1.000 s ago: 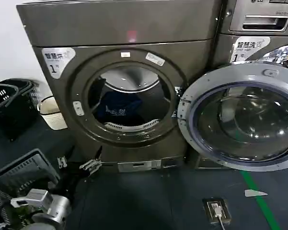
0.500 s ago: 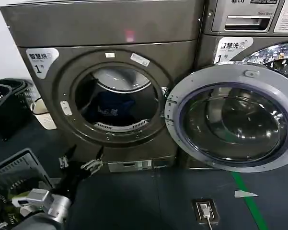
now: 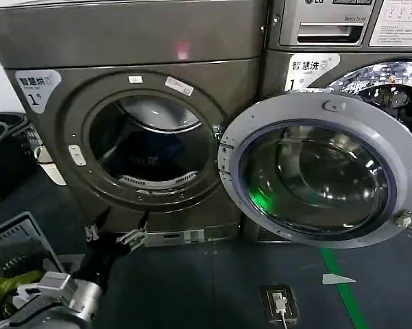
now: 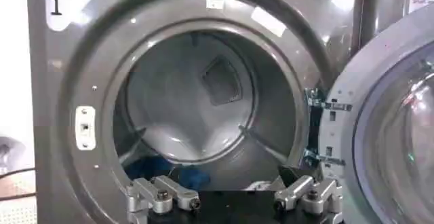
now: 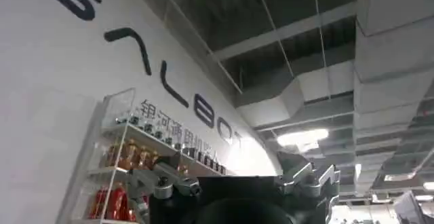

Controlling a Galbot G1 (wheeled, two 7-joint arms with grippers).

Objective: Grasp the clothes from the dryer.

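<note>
Where the dark floor meets the left edge of the head view, a black ribbed laundry basket (image 3: 14, 250) sits beside the left gripper (image 3: 110, 236), whose metal fingers are spread apart, holding nothing, low before the dryer (image 3: 123, 41). The dryer is brushed grey-brown metal with a round port; dark blue clothes (image 3: 147, 154) lie crumpled at the drum bottom. Its circular glass door (image 3: 322, 175), ringed in pale grey plastic, hangs swung open to the right. The right gripper (image 5: 237, 188), jaws parted and empty, points up toward a ceiling. Against the earlier frames, the dryer and door have shifted leftward in the head view.
</note>
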